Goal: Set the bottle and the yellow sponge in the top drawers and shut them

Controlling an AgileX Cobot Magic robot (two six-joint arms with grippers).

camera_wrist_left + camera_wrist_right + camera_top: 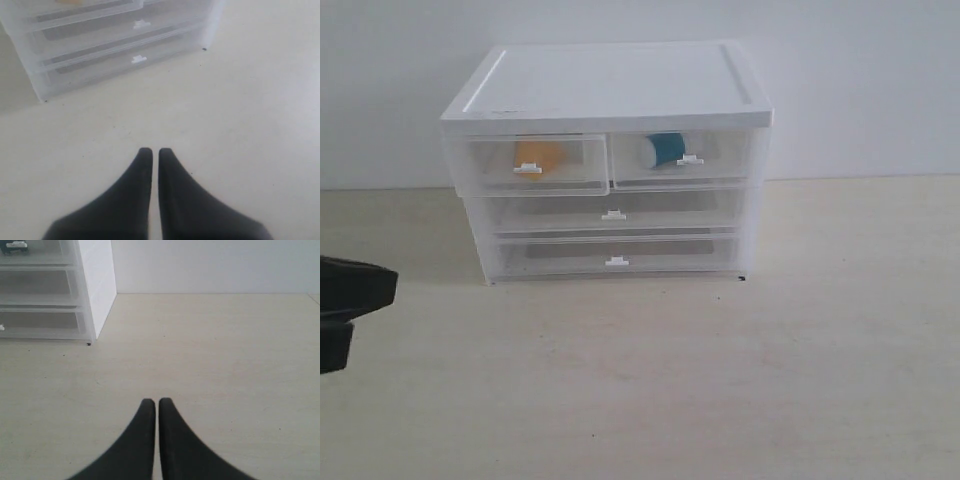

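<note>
The white-topped cabinet [610, 85] stands at the back of the table. The yellow sponge [538, 155] lies inside the left top drawer [570, 185], whose front stands out slightly from the cabinet. The bottle [665, 150], teal label showing, lies inside the right top drawer [720, 150], which looks pushed in. My left gripper [380, 300] is at the left edge, high above the table and well in front of the cabinet; its wrist view shows it [151, 151] shut and empty over bare table. My right gripper [156, 402] is also shut and empty, off the cabinet's right side, and out of the exterior view.
Two full-width clear drawers [613, 215] [616, 262] sit below the top ones, both shut. A white wall [860, 80] rises close behind the cabinet. The pale tabletop [720, 380] stretches in front and to the right.
</note>
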